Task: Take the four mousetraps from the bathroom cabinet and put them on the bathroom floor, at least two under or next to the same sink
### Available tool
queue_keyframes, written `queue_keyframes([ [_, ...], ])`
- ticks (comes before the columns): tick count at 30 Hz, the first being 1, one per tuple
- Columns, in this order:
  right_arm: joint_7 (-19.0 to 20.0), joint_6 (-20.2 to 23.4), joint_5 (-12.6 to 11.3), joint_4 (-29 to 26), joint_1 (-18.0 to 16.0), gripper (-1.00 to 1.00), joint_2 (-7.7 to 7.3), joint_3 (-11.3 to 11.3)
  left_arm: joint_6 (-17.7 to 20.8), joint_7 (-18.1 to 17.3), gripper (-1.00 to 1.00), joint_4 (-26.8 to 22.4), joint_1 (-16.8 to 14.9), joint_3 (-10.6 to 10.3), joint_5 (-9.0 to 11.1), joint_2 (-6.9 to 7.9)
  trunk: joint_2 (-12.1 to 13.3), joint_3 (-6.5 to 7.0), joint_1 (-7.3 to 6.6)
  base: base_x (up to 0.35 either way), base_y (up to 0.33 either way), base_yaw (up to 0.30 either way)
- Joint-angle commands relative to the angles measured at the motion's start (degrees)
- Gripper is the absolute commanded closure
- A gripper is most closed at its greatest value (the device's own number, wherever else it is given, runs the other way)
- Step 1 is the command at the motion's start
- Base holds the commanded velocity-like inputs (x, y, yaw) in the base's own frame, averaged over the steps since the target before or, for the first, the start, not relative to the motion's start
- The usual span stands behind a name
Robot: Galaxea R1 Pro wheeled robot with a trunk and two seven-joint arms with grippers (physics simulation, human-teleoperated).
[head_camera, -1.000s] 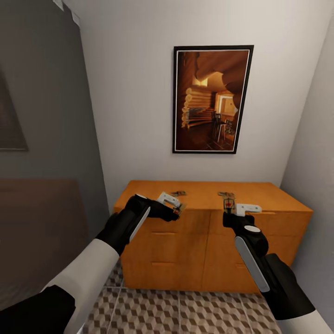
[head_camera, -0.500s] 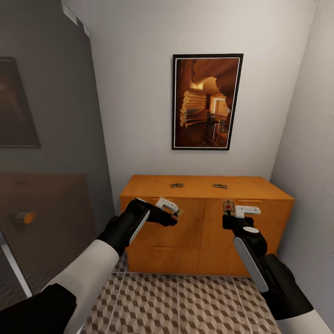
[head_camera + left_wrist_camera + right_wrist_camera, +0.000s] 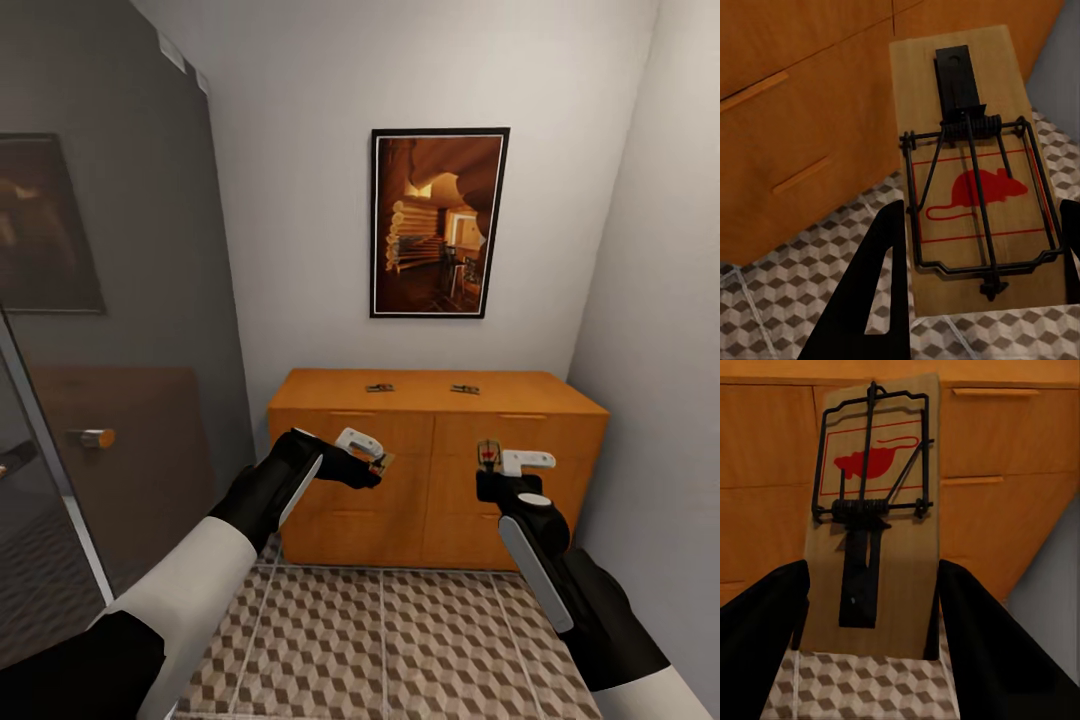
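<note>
I am at the carrying step, with a trap in each gripper and the cabinet [image 3: 435, 460] straight in front of me. My left gripper [image 3: 372, 452] is pinching one mousetrap [image 3: 971, 180] by its long edges, the board held out level in front of the cabinet's left drawers; my right gripper [image 3: 497, 459] is pinching a second mousetrap [image 3: 874, 521], held upright in front of the cabinet's right drawers. The other two traps are not yet taken: one [image 3: 379, 387] lies on the cabinet's top toward its left half, the other [image 3: 464, 389] on the same top toward its right half, well apart from each other. The bathroom floor [image 3: 400, 640] runs from the foot of the cabinet back toward me. As I judge it, the next move is to turn away from the cabinet, find the sink, and lower both traps flat onto the tiles beside or beneath it, then come back for the two on top.
</note>
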Motion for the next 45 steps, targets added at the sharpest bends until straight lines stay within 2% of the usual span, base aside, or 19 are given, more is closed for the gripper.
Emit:
queue_keyframes([
  [1,-0.6,0.2,-0.5,0.0,-0.1,1.0,-0.07,0.2,0.2,-0.3,1.0,-0.1,0.0,0.0,-0.4,0.01,0.0,-0.07,-0.01,-0.045,0.0,0.0],
  [8,-0.6,3.1,-0.7,0.1,-0.1,1.0,-0.13,0.1,0.1,-0.3,1.0,0.0,0.0,0.0,-0.2,-0.06,0.0,-0.07,-0.01,-0.015,0.0,0.0],
  [14,-0.5,3.7,-0.9,0.2,-0.1,1.0,-0.17,0.1,0.2,-0.3,1.0,0.0,0.0,0.0,-0.1,-0.07,0.0,-0.07,-0.01,-0.112,0.0,0.0],
  [45,-0.5,3.8,-0.8,0.3,-0.1,1.0,-0.26,0.1,0.2,-0.4,1.0,1.9,0.0,0.0,-0.2,-0.08,0.0,-0.07,-0.01,-0.331,0.0,0.0],
])
